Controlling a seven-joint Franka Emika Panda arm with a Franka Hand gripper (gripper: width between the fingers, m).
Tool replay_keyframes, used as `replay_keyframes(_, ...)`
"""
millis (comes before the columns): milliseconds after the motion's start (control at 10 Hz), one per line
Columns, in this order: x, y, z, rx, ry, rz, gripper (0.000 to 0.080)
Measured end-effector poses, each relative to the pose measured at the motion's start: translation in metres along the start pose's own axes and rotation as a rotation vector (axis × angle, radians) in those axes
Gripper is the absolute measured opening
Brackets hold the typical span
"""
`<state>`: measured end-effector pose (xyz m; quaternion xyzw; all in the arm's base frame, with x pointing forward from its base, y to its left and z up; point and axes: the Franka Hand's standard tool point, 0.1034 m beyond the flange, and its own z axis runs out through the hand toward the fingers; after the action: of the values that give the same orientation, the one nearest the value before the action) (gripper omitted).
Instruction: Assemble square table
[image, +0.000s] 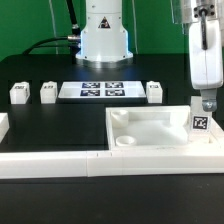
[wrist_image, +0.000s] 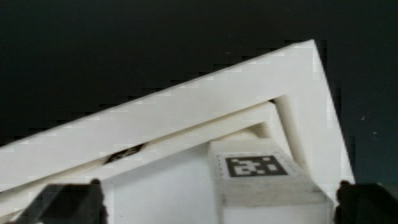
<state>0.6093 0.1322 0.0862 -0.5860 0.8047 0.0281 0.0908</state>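
A long white rail (image: 50, 163) runs nearest the camera, along the front of the black tabletop (image: 60, 125). The square top (image: 150, 132) lies just behind it, its near rim against the rail or right beside it; I cannot tell which. On the exterior view's left of the square top, a broad stretch of dark tabletop lies bare. Behind the square top, a strip of dark surface parts it from the marker board (image: 103, 90) and from three small white block legs. One leg (image: 153, 91) stands near the far rim. A second leg (image: 48, 92) and a third leg (image: 18, 93) stand well off to the exterior view's left, past the marker board.

The square top is white plastic with a raised rim all round. A round socket (image: 125, 142) shows in the near corner on the exterior view's left. A black-and-white tag (image: 200, 122) sits on a leg standing upright at the near corner on the exterior view's right. In the wrist view that corner is a sharp white angle against the black.

The pincer (image: 204, 104) hangs right over that tagged corner of the square top. It is spread wide and grasps nothing. In the wrist view its dark fingers (wrist_image: 71, 202) stand well apart, with the tagged corner between them. Whether the tips touch the square top I cannot tell.
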Motion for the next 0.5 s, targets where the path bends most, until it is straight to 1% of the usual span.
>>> replay_keyframes(100, -0.001, 0.004, -0.003, -0.002, -0.003, -0.053, 0.0649)
replay_keyframes(200, -0.006, 0.013, -0.011, -0.004, -0.009, -0.076, 0.0649)
replay_keyframes(300, -0.011, 0.028, -0.017, -0.005, -0.012, -0.092, 0.0649)
replay_keyframes(400, -0.016, 0.038, -0.02, -0.012, -0.006, -0.159, 0.0649)
replay_keyframes(500, -0.021, 0.042, -0.019, -0.016, 0.007, -0.225, 0.0649)
